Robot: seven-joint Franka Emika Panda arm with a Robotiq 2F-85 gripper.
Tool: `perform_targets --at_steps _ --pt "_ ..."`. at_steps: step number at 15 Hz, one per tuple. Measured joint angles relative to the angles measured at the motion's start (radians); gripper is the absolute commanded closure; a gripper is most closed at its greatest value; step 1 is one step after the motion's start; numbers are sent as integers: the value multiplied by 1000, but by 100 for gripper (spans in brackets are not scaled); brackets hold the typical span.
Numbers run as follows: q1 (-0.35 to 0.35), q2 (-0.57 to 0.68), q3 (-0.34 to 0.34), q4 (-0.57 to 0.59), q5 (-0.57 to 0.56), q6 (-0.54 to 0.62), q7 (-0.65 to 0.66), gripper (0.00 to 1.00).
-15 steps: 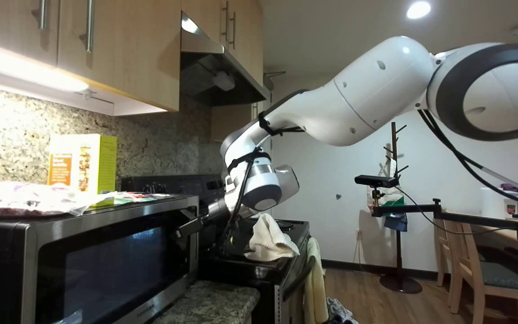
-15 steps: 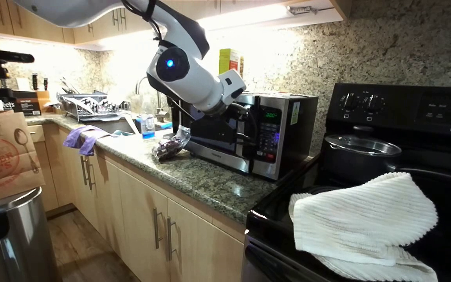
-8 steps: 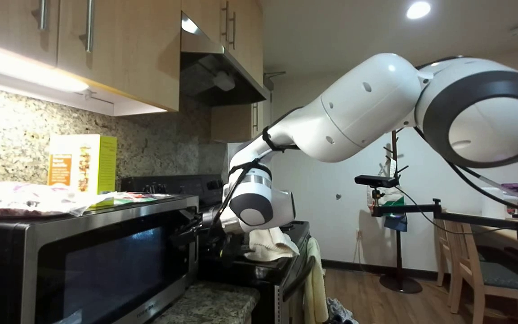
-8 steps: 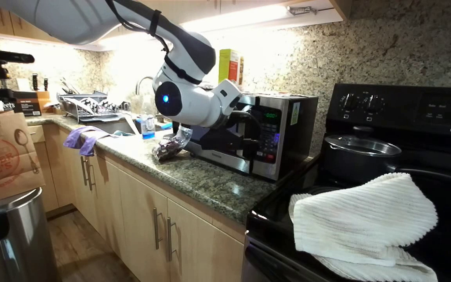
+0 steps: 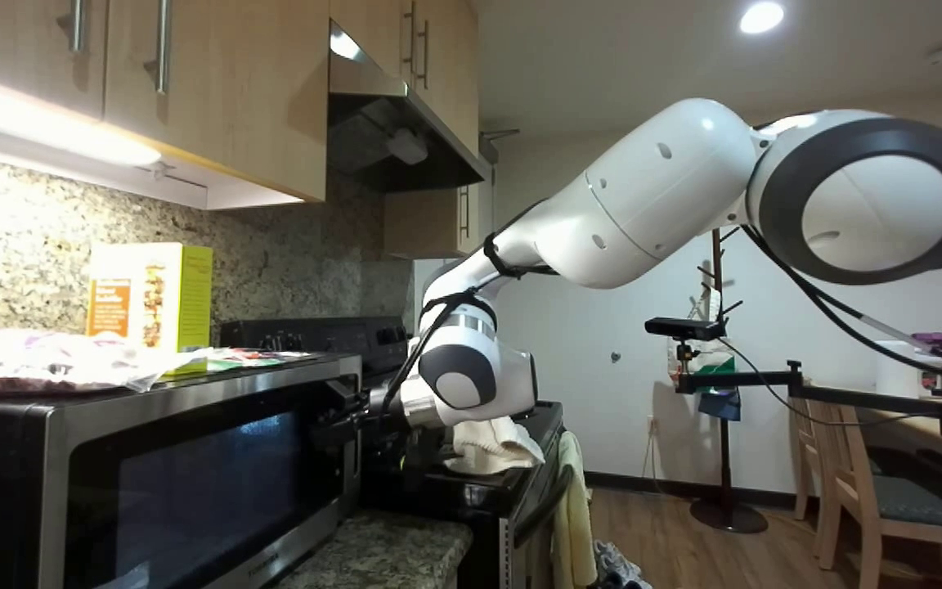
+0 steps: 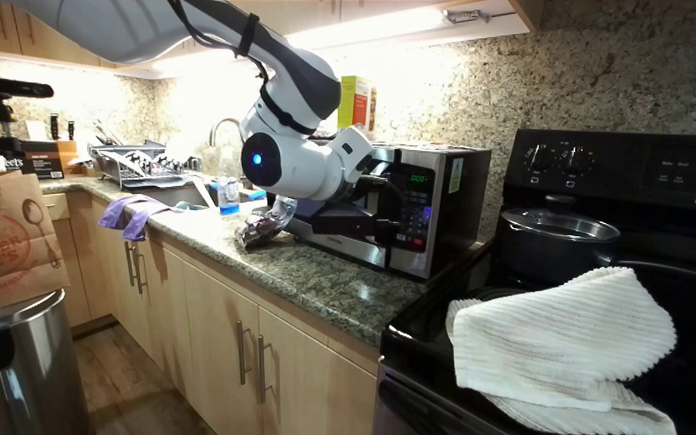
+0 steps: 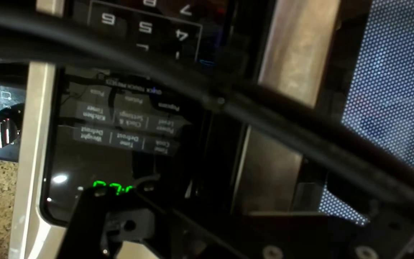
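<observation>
The microwave [image 6: 454, 205], black and steel with its door closed, stands on the counter. My black gripper [image 6: 388, 204] is at the front of it, by the steel upright strip [image 7: 279, 108] between door window and control panel. One finger sits higher and one lower in both exterior views, with a gap between them. The gripper [image 5: 340, 411] looks dark against the door. In the wrist view the gripper [image 7: 261, 201] comes in from the bottom, nothing visibly gripped. The control panel [image 7: 120, 118] and its green digits are close by. Whether the fingers touch the strip is hidden.
A loose black cable [image 7: 300, 147] crosses in front of the wrist camera. On the microwave lie a yellow-green box [image 5: 195, 303] and a plastic bag [image 5: 54, 360]. A shiny bag [image 6: 260, 226] rests on the counter. The stove bears a lidded pot [image 6: 556, 241] and a white towel [image 6: 553, 338].
The arm has shifted a little and its wrist has turned, the gripper staying at about the same height along the microwave front. Over the last half second it shifted only slightly. Other things stayed put.
</observation>
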Motion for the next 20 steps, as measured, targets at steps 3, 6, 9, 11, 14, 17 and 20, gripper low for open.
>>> perform_targets --at_steps 3,6,9,11,14,17,20 --pt "-73 -29 94 10 -2 35 -20 0" --pt "-139 -55 166 28 -3 89 -57 0" --pt "-118 -55 113 34 -3 96 -57 0" --pt "-101 -55 75 38 -4 100 -57 0" --pt "-75 -42 43 39 -5 89 -57 0" --pt "-72 -19 24 41 -6 31 -79 0" --pt "-126 -20 78 56 -9 -3 -139 0"
